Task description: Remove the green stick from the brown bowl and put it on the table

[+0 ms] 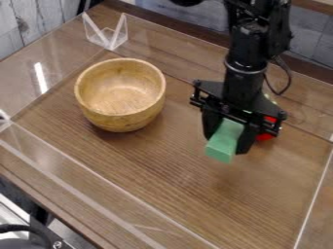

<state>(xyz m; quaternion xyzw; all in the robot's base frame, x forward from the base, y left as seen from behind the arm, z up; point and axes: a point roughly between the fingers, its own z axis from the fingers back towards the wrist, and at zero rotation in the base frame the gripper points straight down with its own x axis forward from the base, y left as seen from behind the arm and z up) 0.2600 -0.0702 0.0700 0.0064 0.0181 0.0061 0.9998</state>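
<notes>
Green stick (228, 143): out of the bowl, pinched between the fingers and hanging tilted, its lower end toward the camera, right of the bowl and well apart from it.
Fingers (235, 129): part-spread and clamped on the upper part of the green stick, pointing straight down; 1 finger shows on each side of the block.
Brown bowl (120, 93): sits on the left half of the surface, upright, with nothing visible inside it.
Surface (143, 180): dark wood grain, bare in front of the stick and between stick and bowl; the clear walls (39, 146) ring the edges.
Red toy (270, 124): mostly hidden behind the arm, just beside the fingers on the far right; only a sliver shows.
Stick-to-surface contact: cannot tell for certain; the lower end looks slightly above the wood, with a faint shadow under it.
Done so far: step 1 of 2, by my reading, since the stick is plainly clear of the bowl.
Left to do: step 2 of 2, lowering the stick onto bare wood, letting go, and lifting clear.
Progress judgement: past the halfway mark, with placement and release outstanding.
Risk: a tilted block may tip or slide when freed, and the red toy sits close enough to be nudged.
</notes>
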